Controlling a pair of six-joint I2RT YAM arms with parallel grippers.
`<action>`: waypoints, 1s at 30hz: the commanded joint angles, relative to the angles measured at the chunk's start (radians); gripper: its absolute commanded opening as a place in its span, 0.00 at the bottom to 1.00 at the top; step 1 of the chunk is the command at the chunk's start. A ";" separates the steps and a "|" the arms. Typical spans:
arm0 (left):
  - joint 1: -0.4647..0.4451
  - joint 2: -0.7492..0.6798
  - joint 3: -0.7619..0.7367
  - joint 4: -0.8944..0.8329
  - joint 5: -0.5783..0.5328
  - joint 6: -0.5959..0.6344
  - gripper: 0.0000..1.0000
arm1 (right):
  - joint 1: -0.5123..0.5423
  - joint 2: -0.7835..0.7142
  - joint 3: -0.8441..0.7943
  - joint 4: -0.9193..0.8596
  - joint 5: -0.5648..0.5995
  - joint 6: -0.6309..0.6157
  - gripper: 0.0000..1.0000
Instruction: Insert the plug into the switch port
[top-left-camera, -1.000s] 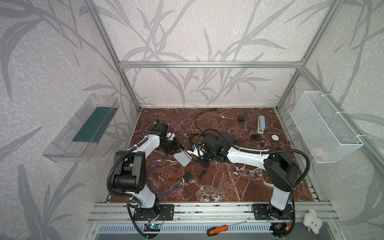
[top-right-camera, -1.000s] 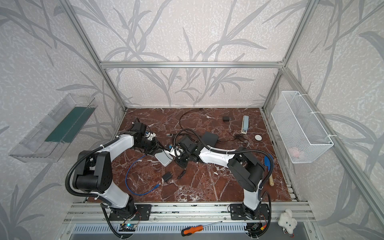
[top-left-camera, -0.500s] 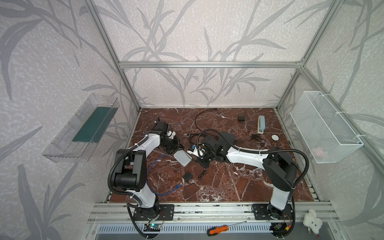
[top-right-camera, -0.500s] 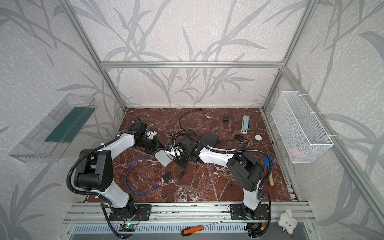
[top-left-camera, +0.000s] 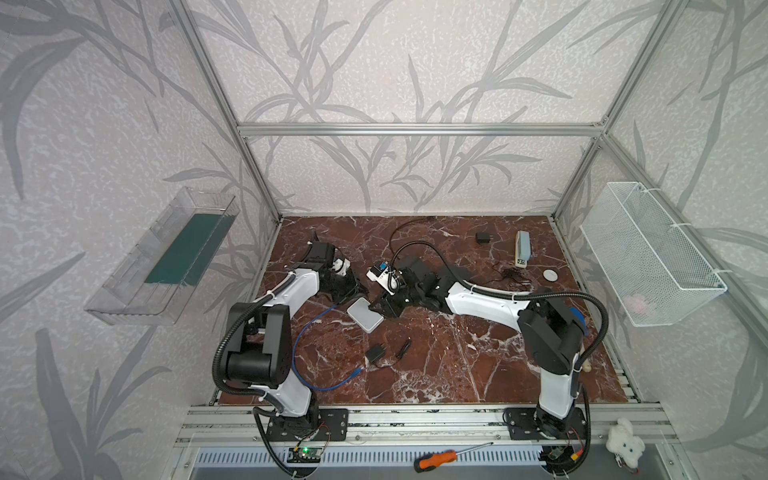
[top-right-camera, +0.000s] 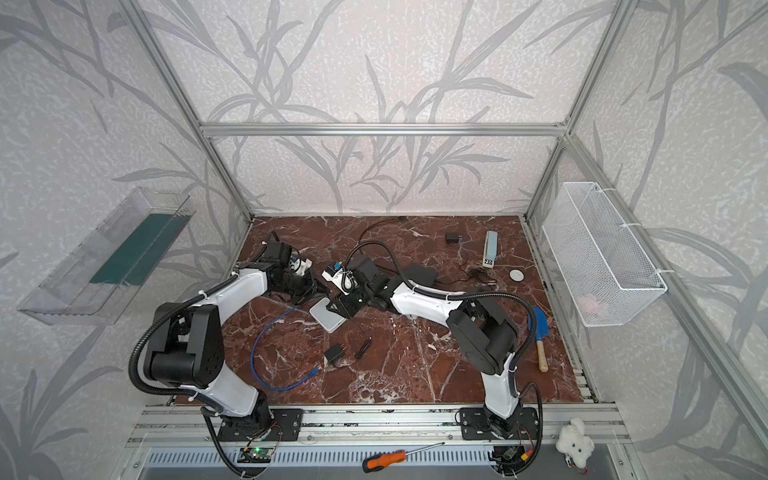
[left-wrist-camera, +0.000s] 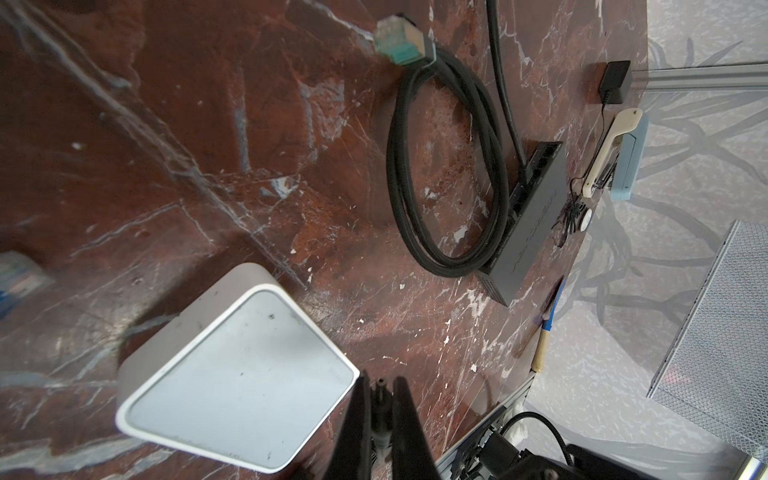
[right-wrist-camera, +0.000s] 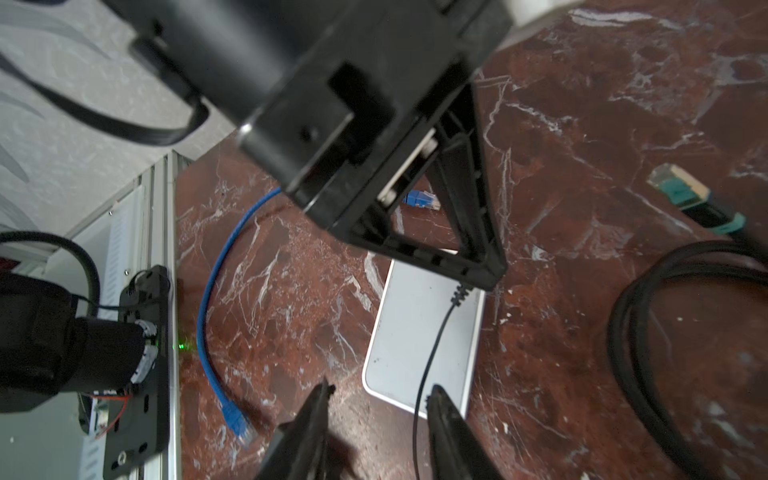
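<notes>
- On the left, our left gripper (left-wrist-camera: 380, 409) is clamped on the plug (left-wrist-camera: 379, 384), tip pointing outward, ready for inserting.
- In the middle, the white switch box (top-left-camera: 365, 314) lies flat on the table (top-left-camera: 457, 374); its port is hidden from us.
- On the right, our right gripper (right-wrist-camera: 380, 401) stands open astride the thin cord (right-wrist-camera: 428, 365), gripping nothing.

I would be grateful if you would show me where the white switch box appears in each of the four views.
Top views: the white switch box lies flat mid-table, between the two hands.
Left wrist view: lower left, beside the left hand, which is shut on the plug.
Right wrist view: lower centre, under the thin black cord.
Shared landmark: the blue cable; in the left wrist view only a blur.
</notes>
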 joint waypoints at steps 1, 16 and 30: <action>-0.006 -0.036 -0.013 0.012 -0.002 -0.013 0.02 | 0.002 0.056 0.016 0.097 -0.005 0.122 0.40; -0.009 -0.049 -0.032 0.015 0.006 -0.010 0.02 | 0.002 0.160 0.116 0.105 0.049 0.144 0.25; -0.004 -0.063 -0.033 -0.020 -0.048 0.020 0.21 | -0.020 0.161 0.128 0.055 0.064 0.124 0.05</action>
